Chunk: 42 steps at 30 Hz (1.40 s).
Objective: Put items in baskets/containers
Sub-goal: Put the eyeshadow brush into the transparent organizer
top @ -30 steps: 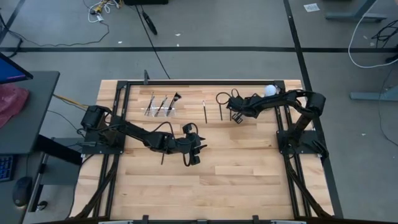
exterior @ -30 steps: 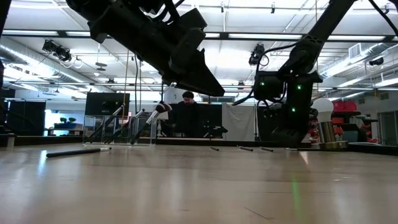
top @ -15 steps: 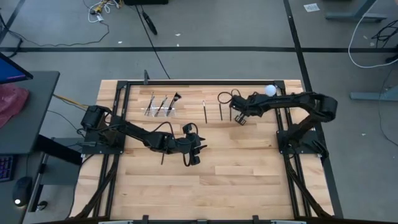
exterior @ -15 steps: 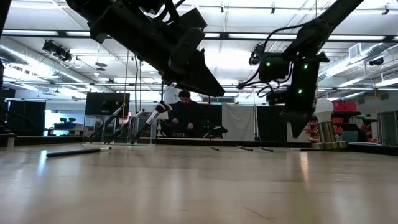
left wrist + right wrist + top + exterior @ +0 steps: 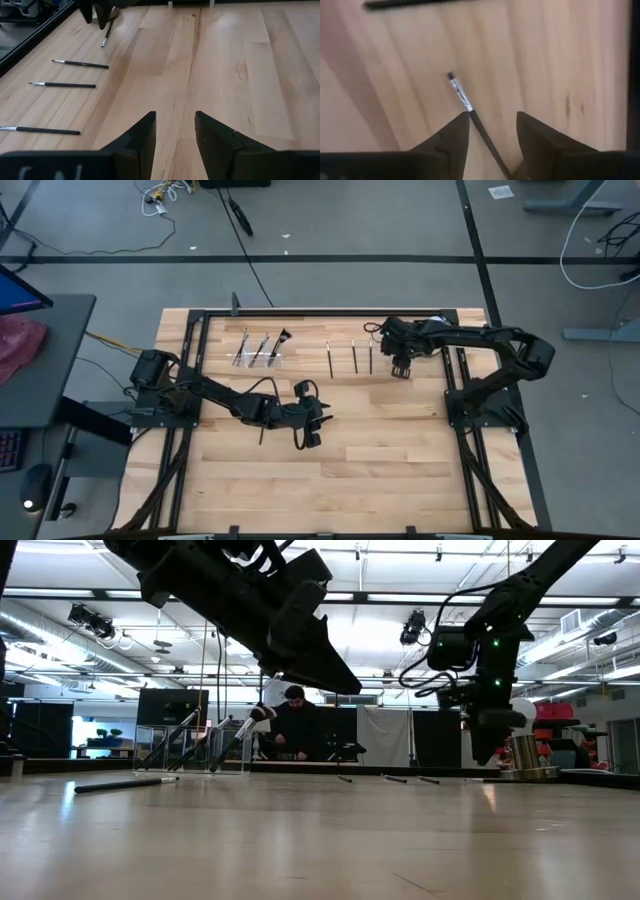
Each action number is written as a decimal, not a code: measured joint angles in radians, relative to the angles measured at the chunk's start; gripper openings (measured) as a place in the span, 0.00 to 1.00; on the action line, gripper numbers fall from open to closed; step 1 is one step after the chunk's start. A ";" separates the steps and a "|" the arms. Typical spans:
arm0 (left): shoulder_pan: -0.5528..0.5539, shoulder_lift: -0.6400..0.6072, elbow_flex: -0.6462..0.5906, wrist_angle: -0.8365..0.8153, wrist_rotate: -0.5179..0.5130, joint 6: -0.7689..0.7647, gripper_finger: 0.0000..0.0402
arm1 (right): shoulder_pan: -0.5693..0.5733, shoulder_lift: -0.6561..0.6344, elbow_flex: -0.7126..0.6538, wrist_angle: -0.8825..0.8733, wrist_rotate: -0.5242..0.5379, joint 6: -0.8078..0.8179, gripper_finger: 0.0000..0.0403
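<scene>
Hovering above bare wood near the table's middle, the left gripper [image 5: 310,430] shows its two fingers [image 5: 142,137] parted with only planks between them. One loose brush [image 5: 263,428] lies just beside that arm, half hidden under its dark links in the high view. Ahead of those fingers the boards run open and uncluttered toward the far rail.

Farther back, three brushes [image 5: 353,357] lie side by side and apart on the wood, all pointing toward the far edge; the left wrist view shows them as thin dark rods [image 5: 66,85] off to one side. The right gripper [image 5: 401,367] hangs over the table just beside this row, on the side toward the right arm's base. Its fingers [image 5: 451,140] stand apart, and a thin brush [image 5: 465,107] with a silver collar lies on the wood running into the gap between them, its handle cut off at the picture's edge. Whether the fingers touch it cannot be told.

Farthest left along the back, the clear holder [image 5: 258,352] is barely traceable against the wood; three or so brushes [image 5: 238,736] lean inside it.
</scene>
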 joint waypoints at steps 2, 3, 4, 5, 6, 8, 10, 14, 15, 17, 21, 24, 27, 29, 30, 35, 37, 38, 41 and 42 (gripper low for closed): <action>0.000 0.000 0.000 0.000 0.001 0.000 0.34 | 0.000 0.001 -0.025 0.026 -0.026 -0.085 0.41; 0.000 0.000 0.000 0.000 0.001 0.000 0.34 | 0.000 0.001 -0.038 0.047 -0.027 -0.118 0.41; 0.000 0.000 0.000 0.000 0.001 0.000 0.34 | 0.000 0.001 -0.052 0.078 -0.025 -0.143 0.40; 0.000 0.000 0.000 0.000 0.001 0.000 0.34 | 0.000 0.001 -0.066 0.105 -0.024 -0.161 0.39; 0.000 0.000 0.000 0.000 0.001 0.000 0.34 | 0.000 0.001 -0.083 0.128 -0.022 -0.173 0.38; 0.000 0.000 0.000 0.000 0.001 0.001 0.34 | 0.000 0.001 -0.117 0.161 -0.022 -0.189 0.35; 0.000 0.000 0.000 0.000 0.001 0.001 0.34 | 0.000 0.001 -0.144 0.196 -0.021 -0.196 0.31; 0.000 0.000 0.000 0.000 0.000 0.003 0.34 | 0.000 -0.004 -0.183 0.228 -0.024 -0.192 0.23; 0.000 0.000 0.000 0.000 0.000 0.003 0.34 | 0.000 -0.004 -0.187 0.231 -0.029 -0.182 0.20; 0.000 0.000 0.000 0.000 0.000 0.003 0.34 | 0.000 -0.003 -0.188 0.233 -0.057 -0.152 0.13; 0.000 0.000 0.000 0.001 0.000 0.003 0.34 | 0.014 -0.002 -0.191 0.267 -0.107 -0.046 0.02; 0.000 0.000 0.000 0.000 0.000 0.003 0.34 | 0.051 0.000 -0.189 0.303 -0.159 0.087 0.04; 0.000 0.000 0.000 0.001 0.000 0.003 0.34 | 0.096 0.001 -0.190 0.332 -0.220 0.259 0.04; 0.000 0.000 0.000 0.001 0.000 0.003 0.34 | 0.134 0.001 -0.190 0.330 -0.234 0.395 0.03; 0.000 0.000 0.000 0.001 0.000 0.003 0.34 | 0.153 0.001 -0.190 0.326 -0.234 0.464 0.02; 0.000 0.000 0.000 0.001 0.000 0.003 0.34 | 0.261 0.000 -0.190 0.313 -0.224 0.753 0.01; 0.000 0.000 0.000 0.001 0.000 0.002 0.34 | 0.302 0.000 -0.190 0.314 -0.218 0.826 0.02; 0.000 0.000 0.000 0.001 0.000 0.002 0.34 | 0.322 0.000 -0.190 0.316 -0.216 0.850 0.02; 0.000 0.000 0.000 0.001 0.000 0.002 0.34 | 0.380 0.000 -0.191 0.327 -0.195 0.897 0.02; 0.000 0.000 0.000 0.001 0.000 0.002 0.34 | 0.397 0.001 -0.191 0.332 -0.180 0.906 0.02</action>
